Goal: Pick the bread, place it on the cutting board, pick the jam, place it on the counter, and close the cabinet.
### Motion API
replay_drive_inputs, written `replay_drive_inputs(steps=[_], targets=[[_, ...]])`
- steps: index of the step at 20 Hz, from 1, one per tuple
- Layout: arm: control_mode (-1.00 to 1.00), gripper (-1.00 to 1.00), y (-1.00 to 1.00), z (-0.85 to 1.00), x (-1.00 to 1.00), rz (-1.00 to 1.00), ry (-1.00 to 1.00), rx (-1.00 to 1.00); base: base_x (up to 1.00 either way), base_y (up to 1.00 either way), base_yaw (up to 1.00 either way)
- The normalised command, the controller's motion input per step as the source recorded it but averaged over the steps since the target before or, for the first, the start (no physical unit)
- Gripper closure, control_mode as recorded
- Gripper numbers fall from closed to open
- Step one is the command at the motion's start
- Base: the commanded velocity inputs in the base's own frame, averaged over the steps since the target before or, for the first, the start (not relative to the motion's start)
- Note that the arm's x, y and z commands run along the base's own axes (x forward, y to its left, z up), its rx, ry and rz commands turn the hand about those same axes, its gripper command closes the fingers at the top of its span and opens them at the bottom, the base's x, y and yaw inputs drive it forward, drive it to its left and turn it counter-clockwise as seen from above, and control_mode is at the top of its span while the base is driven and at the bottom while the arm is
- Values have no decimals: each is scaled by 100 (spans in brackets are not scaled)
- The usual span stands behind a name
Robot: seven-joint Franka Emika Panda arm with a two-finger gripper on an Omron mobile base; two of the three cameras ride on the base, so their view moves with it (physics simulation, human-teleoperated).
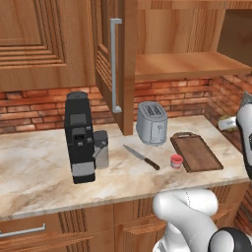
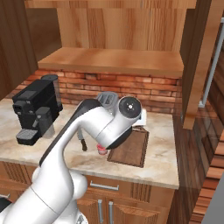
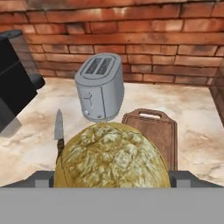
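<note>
The bread, a bumpy olive-brown lump, sits between my two fingertips, and my gripper is shut on it. From the left base view the bread hangs above the counter near its right end, beyond the cutting board. That dark board lies empty just past the bread in the hand view. The red jam stands on the counter by the board's left edge. The cabinet is open, its shelf bare.
A grey toaster stands left of the board, with a knife in front of it. A black coffee machine stands further left. A brick wall backs the counter. The right cabinet door juts out.
</note>
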Motion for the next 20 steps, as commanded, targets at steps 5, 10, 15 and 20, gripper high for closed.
replay_drive_inputs(steps=[5, 10, 15, 20], targets=[[-100, 100, -8, -51, 0, 0, 8, 0, 0, 0, 0], [-100, 100, 0, -51, 8, 0, 1, 0, 0, 0, 0], [-100, 100, 0, -45, 17, 0, 0, 0, 0, 0, 0], [-100, 100, 0, -45, 15, 0, 0, 0, 0, 0, 0]])
